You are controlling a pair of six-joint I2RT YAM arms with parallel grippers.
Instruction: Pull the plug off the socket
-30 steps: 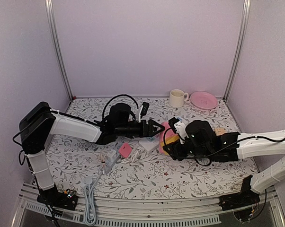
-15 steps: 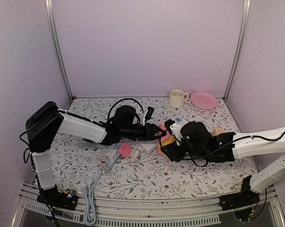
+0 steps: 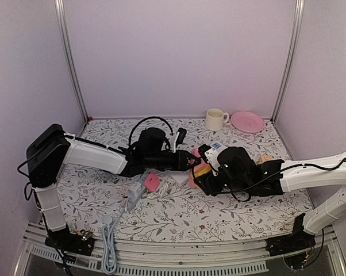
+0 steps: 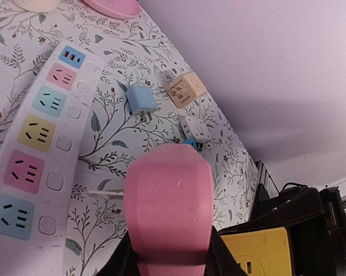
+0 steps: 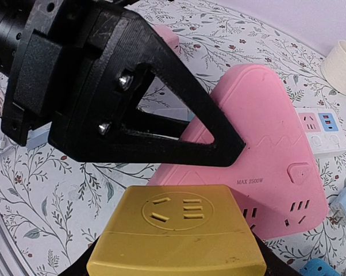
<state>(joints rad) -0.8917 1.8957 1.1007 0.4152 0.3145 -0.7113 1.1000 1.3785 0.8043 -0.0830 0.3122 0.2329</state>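
In the left wrist view the pink socket block fills the space between my left gripper jaws, which are shut on it. The right wrist view shows its flat triangular body lying under the left gripper's black fingers. My right gripper is shut on the yellow cube plug, which butts against the pink socket's near edge. Its prongs are hidden. From above, both grippers meet at mid-table over the pink socket and yellow plug.
A white multi-colour power strip lies beyond the left gripper's fingertips. Loose blue, tan and white plugs lie beyond. A cream cup and pink plate stand at the back. A white extension lead lies near front left.
My left gripper has gone from open to shut on the pink socket. The right gripper has shifted slightly left with the yellow plug.
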